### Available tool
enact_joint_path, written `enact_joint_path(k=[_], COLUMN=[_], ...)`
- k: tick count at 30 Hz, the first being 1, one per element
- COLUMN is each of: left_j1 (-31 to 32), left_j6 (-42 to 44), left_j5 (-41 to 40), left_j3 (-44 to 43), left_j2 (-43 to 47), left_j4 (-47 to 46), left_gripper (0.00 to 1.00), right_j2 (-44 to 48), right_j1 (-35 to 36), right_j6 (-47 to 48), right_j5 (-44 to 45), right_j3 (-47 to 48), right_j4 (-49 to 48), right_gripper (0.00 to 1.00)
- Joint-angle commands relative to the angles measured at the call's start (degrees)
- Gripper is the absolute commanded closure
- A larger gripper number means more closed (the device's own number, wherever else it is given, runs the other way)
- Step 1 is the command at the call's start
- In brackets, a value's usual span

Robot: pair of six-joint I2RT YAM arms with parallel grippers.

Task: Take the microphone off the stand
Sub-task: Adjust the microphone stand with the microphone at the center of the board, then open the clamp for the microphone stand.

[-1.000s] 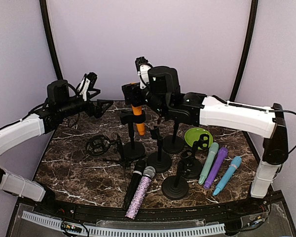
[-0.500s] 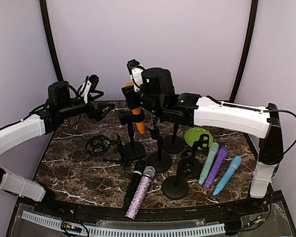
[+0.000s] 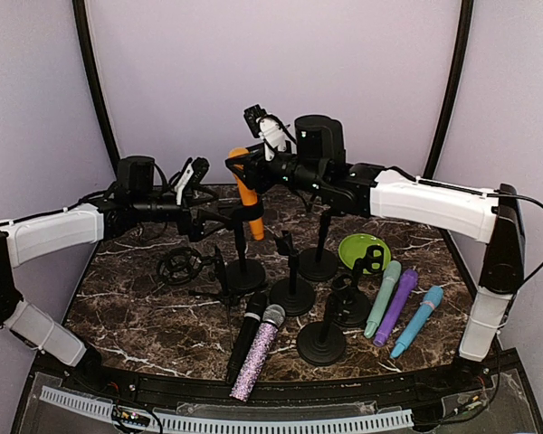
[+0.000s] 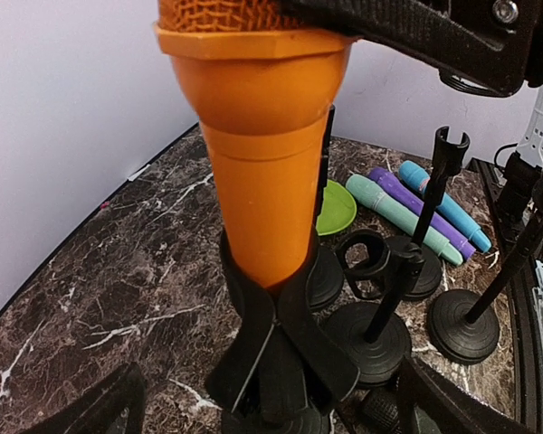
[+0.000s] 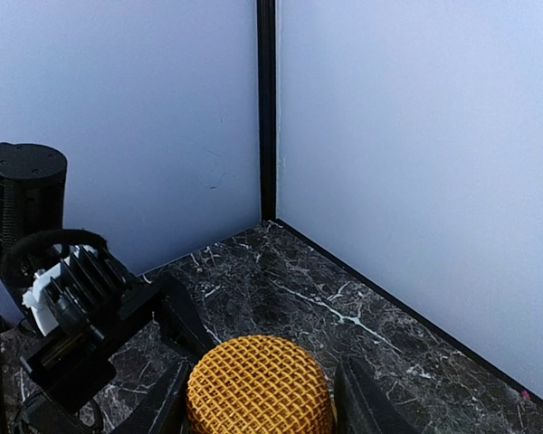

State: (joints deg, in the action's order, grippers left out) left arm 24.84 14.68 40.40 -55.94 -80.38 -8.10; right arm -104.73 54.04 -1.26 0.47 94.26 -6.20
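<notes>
**Bench.** The marble bench [image 3: 136, 316] carries several small black stands. Loose microphones lie by its near edge and toward its right edge.

**Stand.** The stand in question [image 3: 245, 274] sits just left of the bench's centre. It is upright, with its round base flat on the marble.

**Microphone.** The orange microphone [image 3: 251, 210] is seated in the stand's clip [image 4: 276, 348]. It leans, mesh head uppermost and tilted toward the left edge. Its tapered body is wedged between the clip's two prongs, so it has not been removed.

**Right tool.** The right tool [image 3: 242, 165] is clamped on the mesh head from the right side. In the right wrist view one finger bears on each side of the head.

**Left tool.** The left tool [image 3: 219, 215] has its fingers spread wide apart. They stand either side of the clip, high on the stand, and touch nothing.

**Step in hand.** In my judgement the grasp is made and the extraction is about to begin.

**Next move.**
- The left tool should close on the stand below the clip to hold it down.
- The right tool should then draw the microphone up along its own axis, out of the prongs.
- If the stand is not braced, it is likely to lift or tip along with the microphone.
</notes>
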Motion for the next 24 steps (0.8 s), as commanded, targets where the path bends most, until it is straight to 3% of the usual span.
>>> enact_joint_path(k=[1, 15, 24], left_j1=[1.72, 5.08, 5.74], left_j6=[1.37, -0.79, -1.73], left_j5=[-0.26, -11.67, -11.9], left_j3=[-3.01, -1.92, -2.44], left_j2=[-1.1, -1.5, -1.83], left_j4=[1.84, 1.49, 1.75], left_gripper=[0.01, 0.01, 0.15], right_j2=[0.74, 1.58, 1.85], right_j1=[-0.38, -0.43, -0.44], right_j6=[0.86, 0.89, 0.84], right_j5=[-6.07, -2.22, -0.66], right_j3=[-1.05, -2.09, -2.59], right_j4=[-2.68, -3.4, -4.16], right_gripper=[0.69, 0.71, 0.73])
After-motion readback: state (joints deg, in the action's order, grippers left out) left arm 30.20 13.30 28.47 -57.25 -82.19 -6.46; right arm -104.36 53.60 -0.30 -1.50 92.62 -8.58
